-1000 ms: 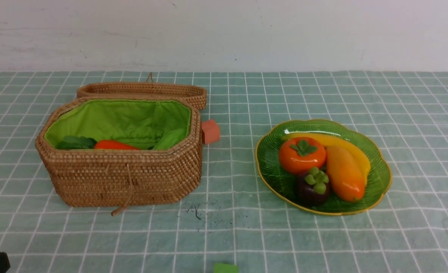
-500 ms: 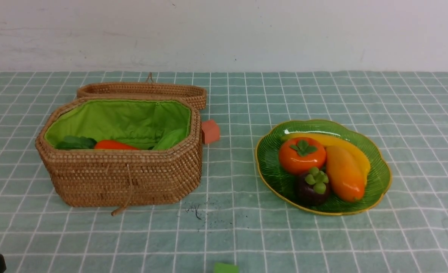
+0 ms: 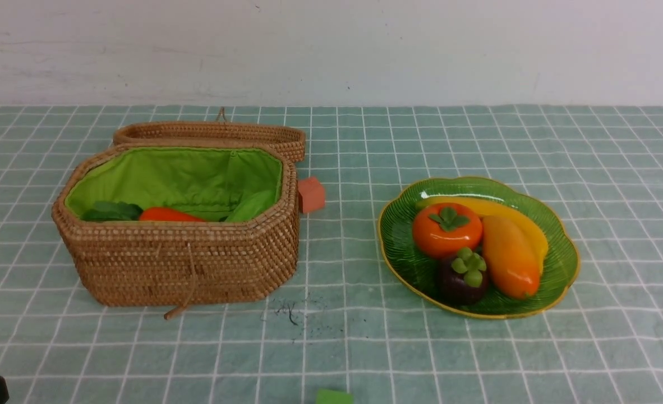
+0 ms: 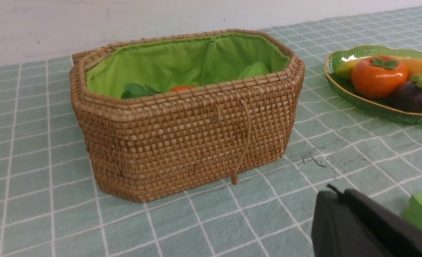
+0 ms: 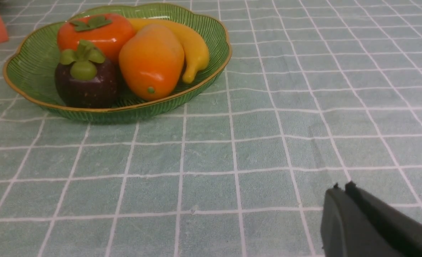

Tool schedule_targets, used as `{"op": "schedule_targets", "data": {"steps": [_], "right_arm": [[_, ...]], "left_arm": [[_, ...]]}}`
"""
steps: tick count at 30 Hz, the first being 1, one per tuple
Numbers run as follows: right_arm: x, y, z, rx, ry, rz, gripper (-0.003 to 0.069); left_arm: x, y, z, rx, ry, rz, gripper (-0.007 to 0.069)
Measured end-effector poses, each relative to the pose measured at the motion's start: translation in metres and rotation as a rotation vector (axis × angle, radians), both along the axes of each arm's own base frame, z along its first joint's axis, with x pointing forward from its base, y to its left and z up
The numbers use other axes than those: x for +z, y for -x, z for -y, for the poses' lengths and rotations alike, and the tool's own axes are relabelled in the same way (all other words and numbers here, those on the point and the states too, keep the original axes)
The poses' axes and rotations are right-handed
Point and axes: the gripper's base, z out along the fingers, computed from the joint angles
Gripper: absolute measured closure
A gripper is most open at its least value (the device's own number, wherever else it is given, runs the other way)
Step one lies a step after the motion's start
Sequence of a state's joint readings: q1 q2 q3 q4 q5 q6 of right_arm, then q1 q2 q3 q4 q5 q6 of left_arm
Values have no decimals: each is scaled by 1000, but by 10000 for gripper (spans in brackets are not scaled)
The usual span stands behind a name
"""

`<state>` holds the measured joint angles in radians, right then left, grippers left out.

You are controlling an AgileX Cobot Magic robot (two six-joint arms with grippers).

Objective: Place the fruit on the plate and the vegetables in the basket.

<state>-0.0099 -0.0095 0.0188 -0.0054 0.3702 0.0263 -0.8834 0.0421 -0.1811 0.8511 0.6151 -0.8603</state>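
The green glass plate [image 3: 561, 264] on the right holds the fruit: a persimmon [image 3: 446, 230], a mangosteen [image 3: 461, 278], a mango [image 3: 510, 257] and a banana [image 3: 525, 221]. The open wicker basket [image 3: 185, 258] on the left holds the vegetables: an orange carrot [image 3: 169, 214] with green leaves [image 3: 110, 211] and a light green cucumber [image 3: 253, 205]; no radish shows. My left gripper [image 4: 334, 192] is shut and empty, low near the table's front left, short of the basket. My right gripper [image 5: 341, 188] is shut and empty over bare cloth, short of the plate.
A small red block [image 3: 311, 194] lies by the basket's right far corner. A green block [image 3: 334, 397] sits at the table's near edge. The basket's lid [image 3: 213, 133] lies open behind it. The checked green cloth [image 3: 342, 336] covers the table.
The dark tip of my left arm at the bottom left corner of the front view has sunk lower and further out of view. My right gripper has also come down. Nothing else has moved.
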Motion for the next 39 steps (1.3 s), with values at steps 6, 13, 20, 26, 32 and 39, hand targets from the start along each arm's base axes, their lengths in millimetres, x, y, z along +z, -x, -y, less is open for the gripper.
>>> {"op": "schedule_targets", "data": {"steps": [6, 13, 20, 26, 32, 39], "right_arm": [[0, 0, 0, -1, -2, 0, 671], [0, 0, 0, -1, -2, 0, 669], [0, 0, 0, -1, -1, -1, 666], [0, 0, 0, -1, -1, -1, 667], [0, 0, 0, -1, -1, 0, 667], [0, 0, 0, -1, 1, 0, 663]], "left_arm": [[-1, 0, 0, 0, -3, -2, 609], [6, 4, 6, 6, 132, 18, 609], [11, 3, 5, 205, 206, 181, 638], [-11, -2, 0, 346, 260, 226, 638], [-44, -1, 0, 368, 213, 41, 638], [-65, 3, 2, 388, 252, -201, 638]]}}
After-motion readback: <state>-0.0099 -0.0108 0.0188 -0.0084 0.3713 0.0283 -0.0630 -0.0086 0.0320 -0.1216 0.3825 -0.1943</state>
